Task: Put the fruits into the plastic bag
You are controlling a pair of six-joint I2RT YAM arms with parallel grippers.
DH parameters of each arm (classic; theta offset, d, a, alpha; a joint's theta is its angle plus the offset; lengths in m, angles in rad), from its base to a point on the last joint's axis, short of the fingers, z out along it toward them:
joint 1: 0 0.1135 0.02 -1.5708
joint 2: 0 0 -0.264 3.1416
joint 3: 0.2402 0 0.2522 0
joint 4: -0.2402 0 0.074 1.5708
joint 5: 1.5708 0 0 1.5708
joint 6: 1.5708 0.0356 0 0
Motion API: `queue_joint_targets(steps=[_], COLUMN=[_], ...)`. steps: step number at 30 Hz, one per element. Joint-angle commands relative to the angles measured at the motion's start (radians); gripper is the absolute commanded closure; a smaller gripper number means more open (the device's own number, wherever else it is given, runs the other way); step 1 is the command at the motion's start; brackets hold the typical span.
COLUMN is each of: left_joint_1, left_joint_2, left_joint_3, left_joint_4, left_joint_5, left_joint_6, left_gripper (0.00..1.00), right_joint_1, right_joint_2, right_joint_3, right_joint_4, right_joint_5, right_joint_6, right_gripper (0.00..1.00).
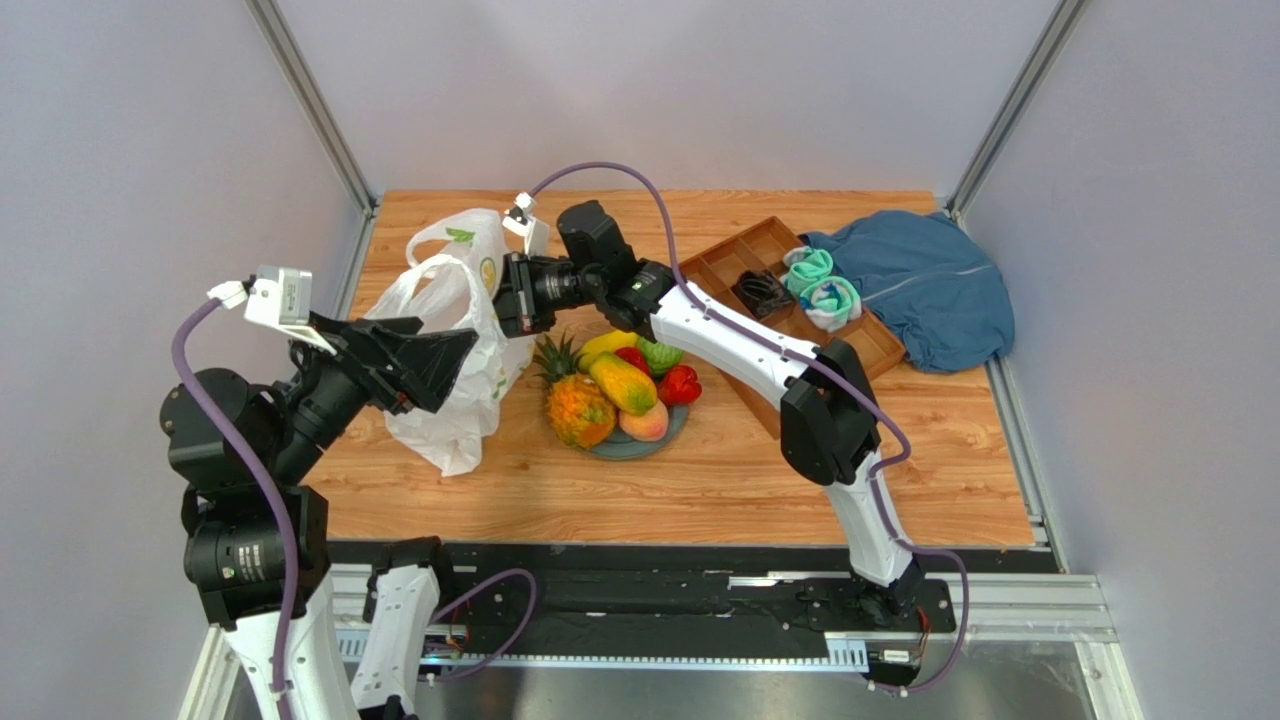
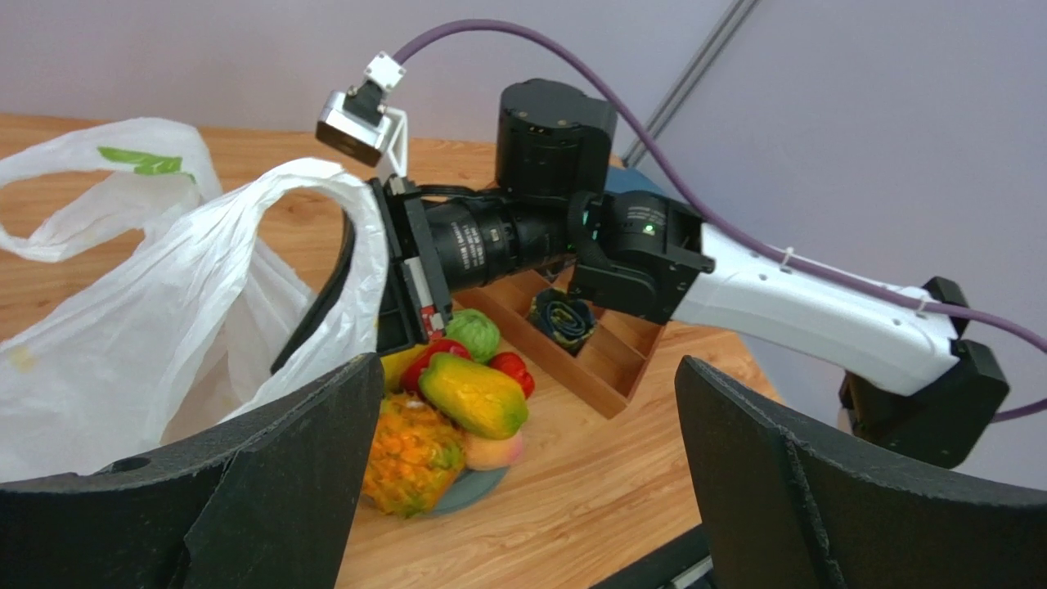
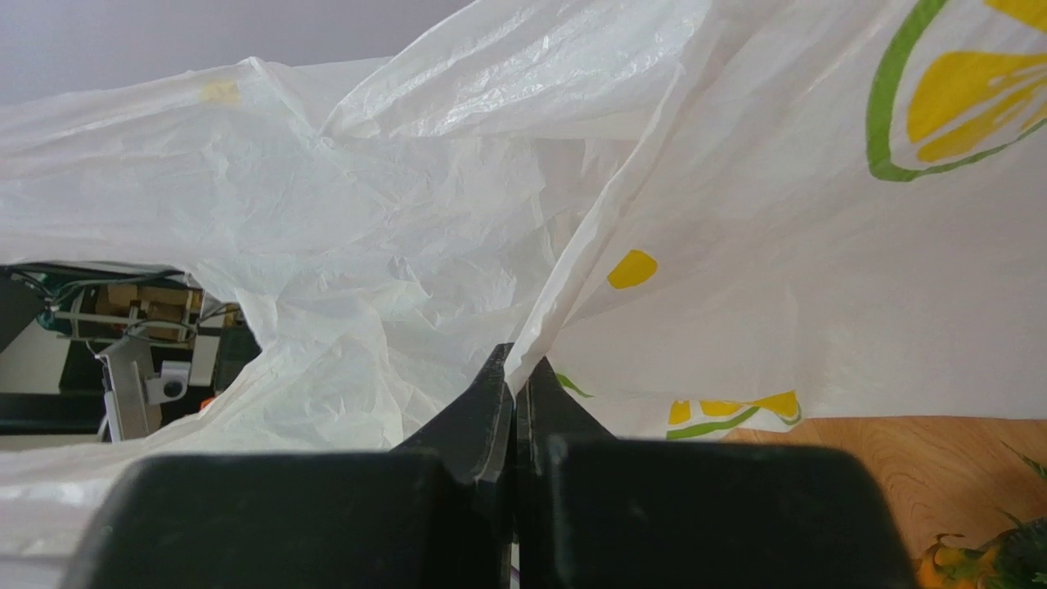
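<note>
Black fingers of the right gripper (image 3: 514, 368) fill the bottom of its wrist view, pressed together with a fold of the plastic bag (image 3: 369, 246) pinched between them. Its thin white film is printed with yellow citrus slices ringed in green, and a green leaf shows on one handle. It stands crumpled on the left part of the table, mouth lifted, between the two arms. The left gripper (image 2: 526, 381) hovers at the bag's near side, jaws spread wide and holding nothing.

Just right of the bag, a grey-blue plate (image 1: 619, 450) carries the pineapple (image 1: 579, 405), mango (image 1: 624, 383), banana (image 1: 606, 344), green round fruit (image 1: 658, 354), red fruit (image 1: 681, 386) and peach (image 1: 646, 423). Farther right, a wooden compartment tray (image 1: 751, 248) holds rolled teal socks (image 1: 819, 282) and a coiled black cable (image 1: 762, 290), with a blue cloth (image 1: 924, 285) beside it. The wood-grain tabletop (image 1: 721, 480) sits within pale grey walls.
</note>
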Motion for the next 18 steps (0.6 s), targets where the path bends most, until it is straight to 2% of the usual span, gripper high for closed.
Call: queue_joint_targets(steps=[1,2,3,6,12,15,18], left_joint_1=[-0.004,-0.004,-0.004,-0.004,-0.004,-0.004,-0.002], left_joint_2=[0.027,0.036,0.056,0.098,0.103,0.089,0.142], left_joint_3=[0.125,0.143,0.16,0.205,0.229,0.213,0.179], left_joint_4=[-0.049,-0.118,-0.155,-0.269,-0.236,-0.137,-0.162], left_joint_5=[-0.118,-0.187,-0.329,-0.548,-0.683,-0.639,-0.56], left_joint_6=[-0.07,-0.067,-0.064,-0.064,-0.109,-0.099,-0.092], left_gripper=[0.02,0.02,0.03,0.01,0.01,0.01,0.01], right_joint_1=[-0.004,-0.003,-0.004,-0.004,-0.004,-0.004,-0.004], right_joint_2=[-0.014,-0.019,-0.027,-0.06,-0.137,-0.156,-0.18], right_joint_3=[0.019,0.013,0.001,-0.051,-0.146,-0.162,-0.186], right_joint_4=[0.077,0.082,0.092,0.109,0.036,-0.015,-0.038], right_joint_5=[-0.077,-0.086,-0.095,-0.137,-0.135,-0.127,-0.117], right_joint_6=[-0.075,-0.084,-0.093,-0.133,-0.26,-0.322,-0.366], right_gripper=[1.0,1.0,1.0,1.0,1.0,1.0,1.0])
